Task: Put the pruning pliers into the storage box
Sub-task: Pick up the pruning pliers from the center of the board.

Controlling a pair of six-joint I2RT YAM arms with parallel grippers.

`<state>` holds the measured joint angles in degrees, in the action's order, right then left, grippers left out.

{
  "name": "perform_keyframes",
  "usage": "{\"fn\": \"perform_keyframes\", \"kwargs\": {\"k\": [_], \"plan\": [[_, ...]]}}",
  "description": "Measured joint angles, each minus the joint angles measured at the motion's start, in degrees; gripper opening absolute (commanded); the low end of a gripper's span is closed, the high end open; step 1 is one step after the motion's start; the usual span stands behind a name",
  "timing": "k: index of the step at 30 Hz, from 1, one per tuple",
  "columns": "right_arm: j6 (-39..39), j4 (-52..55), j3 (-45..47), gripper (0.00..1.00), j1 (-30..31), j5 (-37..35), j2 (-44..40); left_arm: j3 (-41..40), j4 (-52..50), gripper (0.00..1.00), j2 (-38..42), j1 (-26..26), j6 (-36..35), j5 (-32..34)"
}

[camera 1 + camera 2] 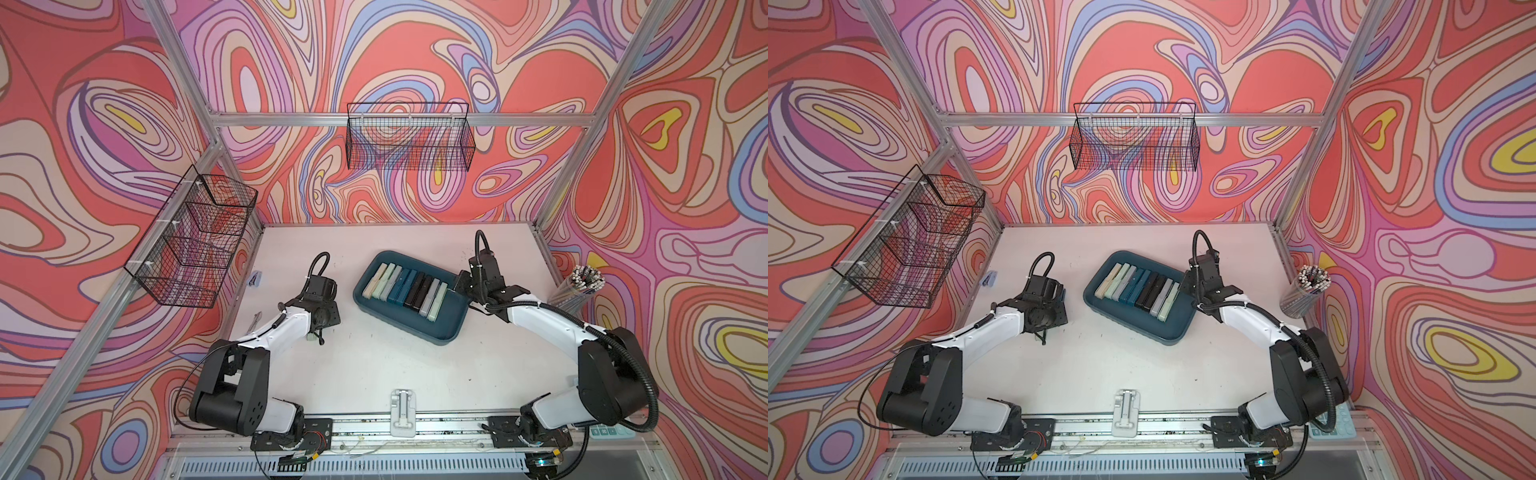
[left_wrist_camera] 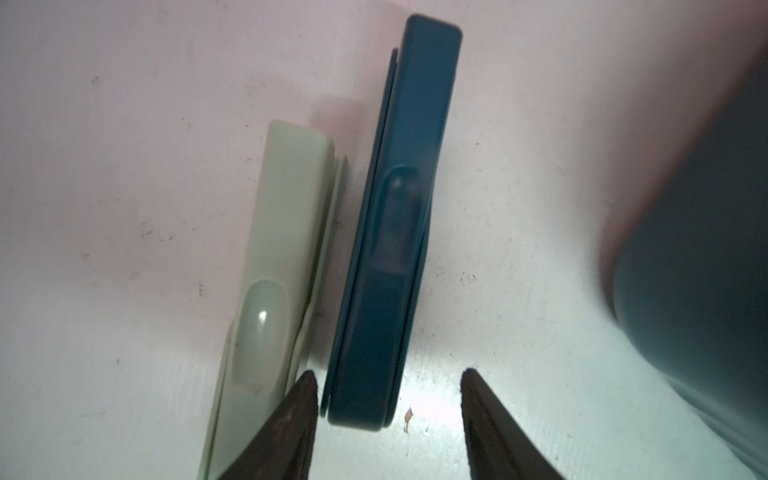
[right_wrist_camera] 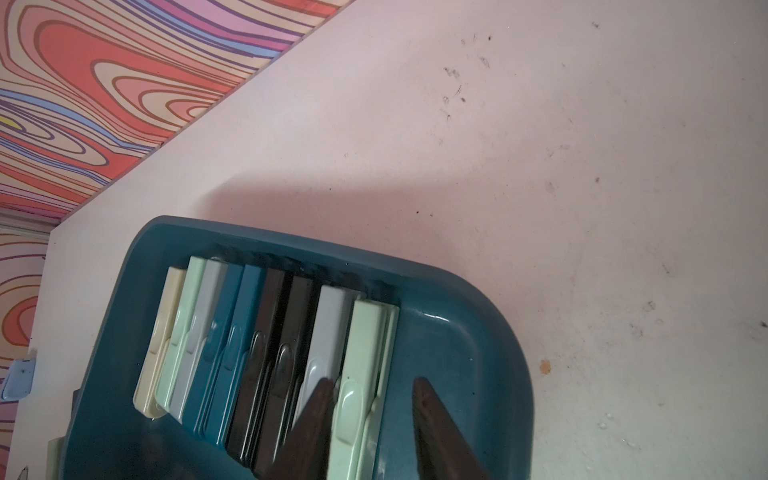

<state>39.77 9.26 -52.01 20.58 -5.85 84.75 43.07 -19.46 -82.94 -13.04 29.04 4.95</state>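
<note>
Table: white, scuffed top, carrying the dark teal storage box right of centre, set askew. Loose on the surface near the box: one pale green pruning pliers and one dark teal pruning pliers, side by side. Left edge: small blue gadget, thin grey tool; front edge: white latch; right edge: clear cup of sticks.

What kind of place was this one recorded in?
Likely a purpose-built robot recording cell, not a real workshop: an aluminium frame hung with a swirl-patterned backdrop, and a left arm and right arm bolted to a rail along the white table edge.
</note>
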Motion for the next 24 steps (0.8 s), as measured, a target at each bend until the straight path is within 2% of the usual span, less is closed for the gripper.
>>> {"fn": "perform_keyframes", "kwargs": {"k": [11, 18, 24], "plan": [[0.7, -1.3, 0.9, 0.34, -0.7, 1.0, 0.0, 0.9, 0.7, 0.48, -3.7, 0.0, -0.5, 0.4], [1.4, -2.0, 1.2, 0.33, -0.8, 1.2, 0.0, 6.7, 0.8, 0.46, -8.3, 0.0, -2.3, 1.0], [1.9, -2.1, 2.1, 0.32, -0.8, 1.1, 0.0, 8.1, 0.9, 0.32, -11.8, 0.0, -2.8, 0.7]]}}
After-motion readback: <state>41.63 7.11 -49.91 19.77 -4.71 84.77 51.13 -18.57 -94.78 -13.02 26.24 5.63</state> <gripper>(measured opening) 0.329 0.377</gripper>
